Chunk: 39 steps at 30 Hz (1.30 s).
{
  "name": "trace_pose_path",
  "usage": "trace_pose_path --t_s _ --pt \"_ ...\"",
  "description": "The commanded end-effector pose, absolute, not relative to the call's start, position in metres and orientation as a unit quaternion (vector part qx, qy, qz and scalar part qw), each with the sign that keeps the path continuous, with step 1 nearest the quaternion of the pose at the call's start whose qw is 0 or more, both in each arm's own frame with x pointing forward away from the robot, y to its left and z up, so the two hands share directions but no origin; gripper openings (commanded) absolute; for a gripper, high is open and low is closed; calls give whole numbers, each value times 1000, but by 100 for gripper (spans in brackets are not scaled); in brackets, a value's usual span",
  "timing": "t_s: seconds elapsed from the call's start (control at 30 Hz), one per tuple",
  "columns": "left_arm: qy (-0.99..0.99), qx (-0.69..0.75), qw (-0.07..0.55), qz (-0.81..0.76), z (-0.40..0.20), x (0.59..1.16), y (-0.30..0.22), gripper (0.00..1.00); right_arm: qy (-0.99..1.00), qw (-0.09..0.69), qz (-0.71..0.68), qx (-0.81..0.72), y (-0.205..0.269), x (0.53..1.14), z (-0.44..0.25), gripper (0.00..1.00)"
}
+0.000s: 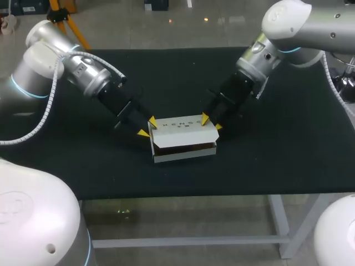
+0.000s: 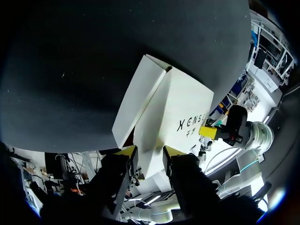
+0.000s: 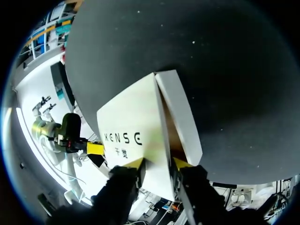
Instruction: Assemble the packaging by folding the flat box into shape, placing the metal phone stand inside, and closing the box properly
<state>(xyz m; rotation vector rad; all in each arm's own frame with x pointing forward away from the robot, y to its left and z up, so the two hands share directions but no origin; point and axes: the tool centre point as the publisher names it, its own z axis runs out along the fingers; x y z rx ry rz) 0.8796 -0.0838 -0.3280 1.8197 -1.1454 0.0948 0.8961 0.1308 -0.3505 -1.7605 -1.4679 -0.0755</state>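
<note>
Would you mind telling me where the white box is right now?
In the head view, the white box sits near the middle of the black table, the left end effector at its left end and the right end effector at its right.

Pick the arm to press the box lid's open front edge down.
Left, probably. The left gripper sits along the left end of the lid, nearer the gaping front edge. The right gripper is at the far-right corner, better used to steady the box.
</note>
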Motion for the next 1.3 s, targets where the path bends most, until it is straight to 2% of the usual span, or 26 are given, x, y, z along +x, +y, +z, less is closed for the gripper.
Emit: trace_pose_path --t_s 0.03,0.5,0.73,0.83,0.93,0.97,1.0,1.03,1.3 --pt "-471 748 466 41 -322 875 -79 40 -587 413 -22 -696 129 899 -353 40" --pt "-502 738 447 57 -298 881 -68 42 -590 408 -15 -697 128 900 -354 43" --pt "-589 687 423 47 -269 893 -72 45 -590 408 -15 -697 128 900 -354 45" --pt "-643 650 404 32 -255 901 -77 49 -590 408 -15 -697 128 900 -354 45" --pt "-691 611 387 16 -246 907 -84 60 -590 408 -15 -697 128 900 -354 45" --pt "-705 599 379 12 -243 909 -86 69 -590 408 -15 -697 128 900 -354 45" --pt "-724 586 365 9 -240 910 -88 87 -590 408 -15 -697 128 900 -354 45" --pt "-745 565 354 0 -238 910 -90 100 -590 408 -15 -697 128 900 -354 45" --pt "-861 437 249 -76 -228 898 -103 100 -590 408 -15 -697 128 900 -354 44"
